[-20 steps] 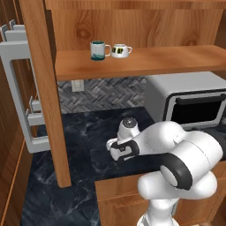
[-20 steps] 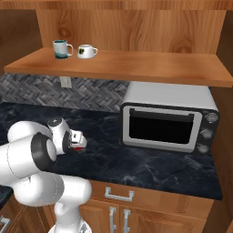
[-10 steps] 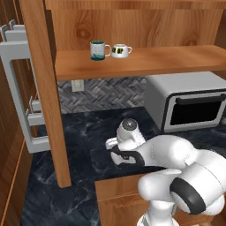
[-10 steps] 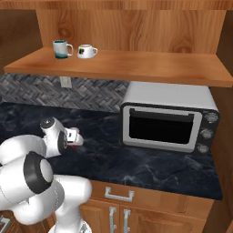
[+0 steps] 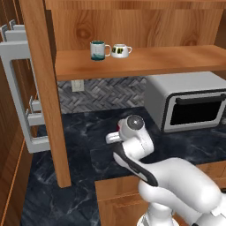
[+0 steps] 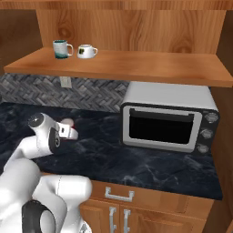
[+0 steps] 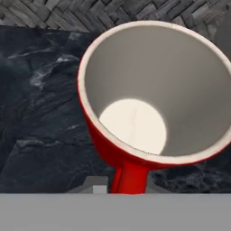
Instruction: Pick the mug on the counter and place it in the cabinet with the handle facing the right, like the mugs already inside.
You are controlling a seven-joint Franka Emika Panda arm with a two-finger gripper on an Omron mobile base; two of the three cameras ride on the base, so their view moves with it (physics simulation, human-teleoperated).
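Arm shifted over counter [image 6: 136, 159] since before, gripper [image 7: 131, 189] clamped on red mug [image 7: 153, 99] handle.

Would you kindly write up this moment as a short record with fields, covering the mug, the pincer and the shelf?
mug: red mug, pale inside, seen from above in the hand view, handle toward the pincer
pincer: pincer shut on the red mug's handle, low over the counter
shelf: cabinet shelf holds a teal-and-white mug and a squat white mug, handles to the right
nearby: toaster oven on the counter, door closed
task status: red mug not yet in the cabinet
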